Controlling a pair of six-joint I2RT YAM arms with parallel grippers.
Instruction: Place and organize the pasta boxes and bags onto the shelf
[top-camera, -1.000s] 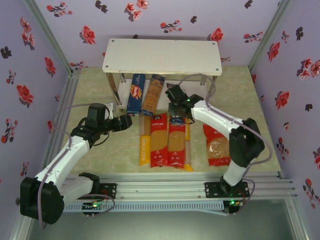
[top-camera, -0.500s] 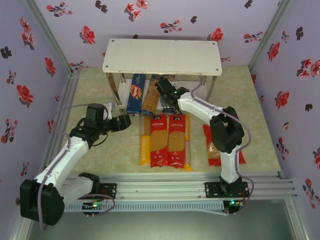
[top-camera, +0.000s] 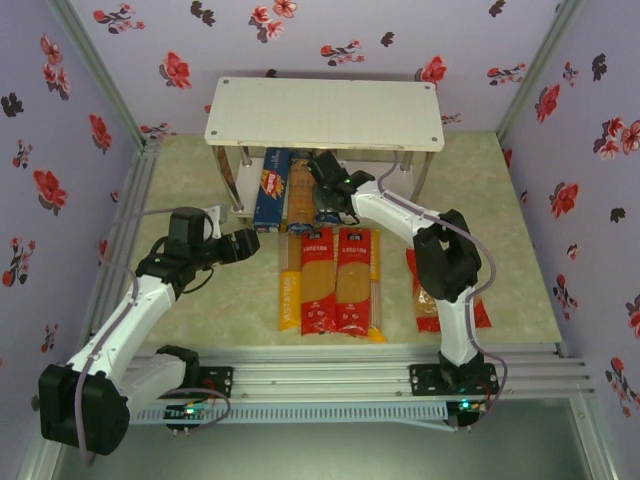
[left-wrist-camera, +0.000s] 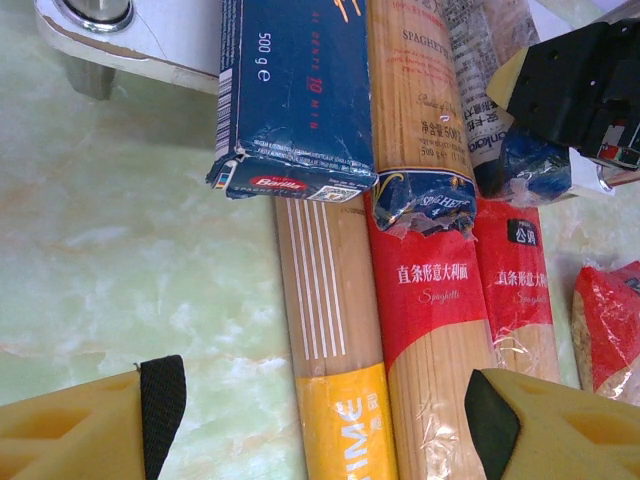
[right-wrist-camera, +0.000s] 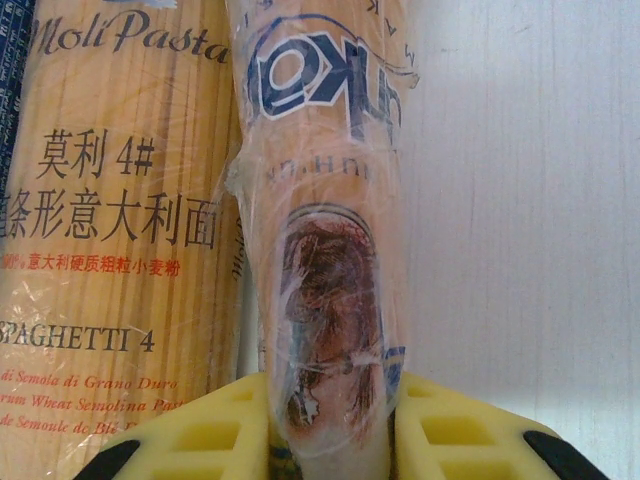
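Found right jaws closed on near end of clear spaghetti bag (right-wrist-camera: 325, 250), lying at front edge of shelf (top-camera: 325, 112) lower board, beside tan packet (right-wrist-camera: 120, 220). Noted left jaws wide open (over desk). Judged straight, parallel push backward best before release.

The white shelf (top-camera: 323, 113) stands at twelve o'clock. On its lower board lie a blue box (top-camera: 270, 188), a brownish pack (top-camera: 299, 190) and the clear spaghetti packet (right-wrist-camera: 325, 250) that my right gripper (right-wrist-camera: 325, 425) pinches. Two red bags (top-camera: 318, 280) and a yellow bag (top-camera: 289, 300) lie flat at six o'clock from these, with the wide red bag (top-camera: 422, 305) at their three o'clock.
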